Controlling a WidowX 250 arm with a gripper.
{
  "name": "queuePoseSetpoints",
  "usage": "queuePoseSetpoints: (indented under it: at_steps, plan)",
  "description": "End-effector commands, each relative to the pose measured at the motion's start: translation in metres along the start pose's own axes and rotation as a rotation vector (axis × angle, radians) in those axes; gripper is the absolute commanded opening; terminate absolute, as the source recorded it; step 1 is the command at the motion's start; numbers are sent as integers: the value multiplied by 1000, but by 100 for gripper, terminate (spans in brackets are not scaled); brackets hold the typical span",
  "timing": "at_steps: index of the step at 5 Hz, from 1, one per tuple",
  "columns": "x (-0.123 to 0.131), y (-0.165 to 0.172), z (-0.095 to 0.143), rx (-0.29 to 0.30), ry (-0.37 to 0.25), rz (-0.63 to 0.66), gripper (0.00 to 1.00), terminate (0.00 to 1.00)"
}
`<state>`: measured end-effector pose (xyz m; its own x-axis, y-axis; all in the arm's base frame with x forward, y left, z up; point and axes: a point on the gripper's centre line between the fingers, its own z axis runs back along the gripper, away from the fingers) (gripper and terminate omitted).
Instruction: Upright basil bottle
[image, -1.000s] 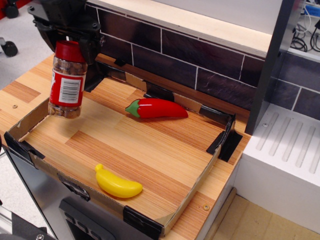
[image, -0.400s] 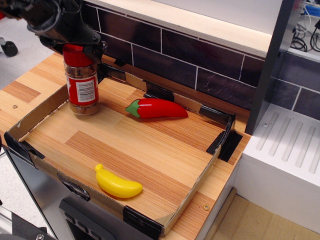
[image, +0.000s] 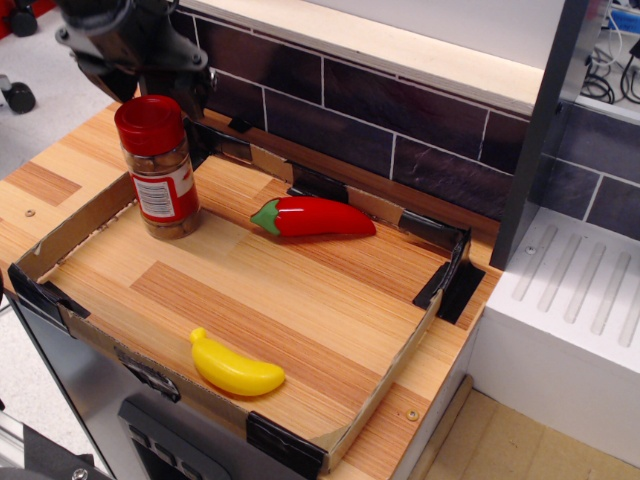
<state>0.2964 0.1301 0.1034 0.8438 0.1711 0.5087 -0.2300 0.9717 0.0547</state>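
The basil bottle (image: 160, 175) is a clear jar with a red cap, a red-and-white label and brownish contents. It stands on its base, cap up, at the back left of the wooden tray floor (image: 300, 290). My gripper (image: 148, 82) is black and hangs just above and behind the cap. Its jaws are spread apart on either side and do not touch the bottle. The whole cap shows.
A red toy chili pepper (image: 315, 217) lies right of the bottle. A yellow toy banana (image: 235, 368) lies near the front cardboard wall (image: 150, 362). A dark tiled wall (image: 400, 120) runs behind, and a white ridged surface (image: 570, 290) is at the right.
The bottle came down from hanging in the gripper at the left and now stands on the tray floor. The gripper has let go of the cap and risen slightly.
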Motion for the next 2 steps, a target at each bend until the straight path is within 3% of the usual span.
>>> queuePoseSetpoints:
  at_steps: [1,2]
  plan:
    - [30,-4,42,87,20,52,100,0]
    - [36,-11,57,73,84,75,100,0]
